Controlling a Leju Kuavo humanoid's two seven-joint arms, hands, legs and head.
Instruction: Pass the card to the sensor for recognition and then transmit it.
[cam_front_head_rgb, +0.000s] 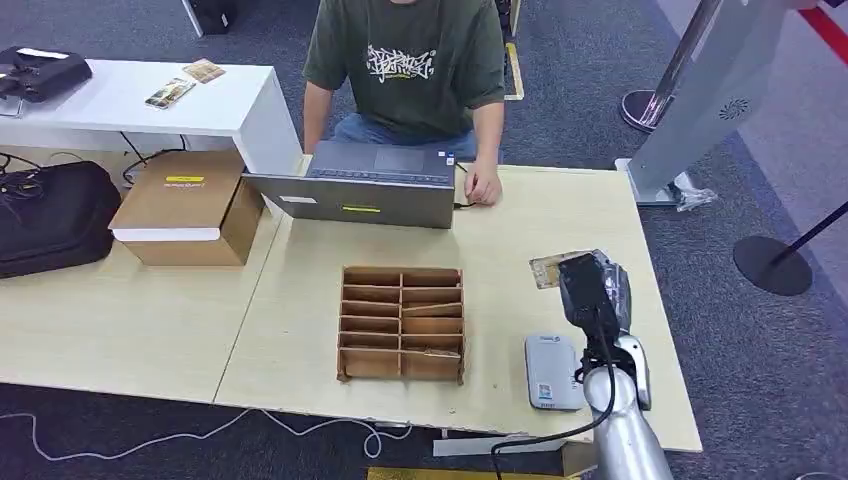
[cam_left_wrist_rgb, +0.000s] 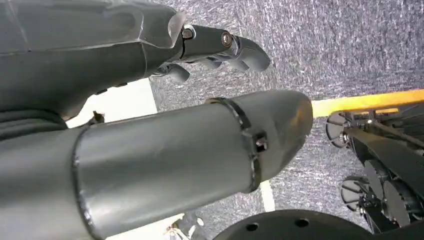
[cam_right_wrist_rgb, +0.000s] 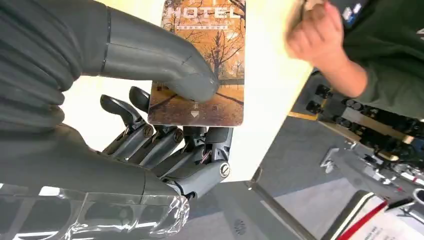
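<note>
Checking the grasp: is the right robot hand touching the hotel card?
Touching. The right wrist view shows the right robot hand with its thumb pressed on the hotel card, fingers underneath.

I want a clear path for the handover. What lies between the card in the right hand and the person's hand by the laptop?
Only bare tabletop lies between the card in the right hand and the person's hand in the head view.

Wooden table (cam_front_head_rgb: 560, 215), laptop (cam_front_head_rgb: 370, 185), divided cardboard tray (cam_front_head_rgb: 402, 323), card sensor (cam_front_head_rgb: 553, 372)
</note>
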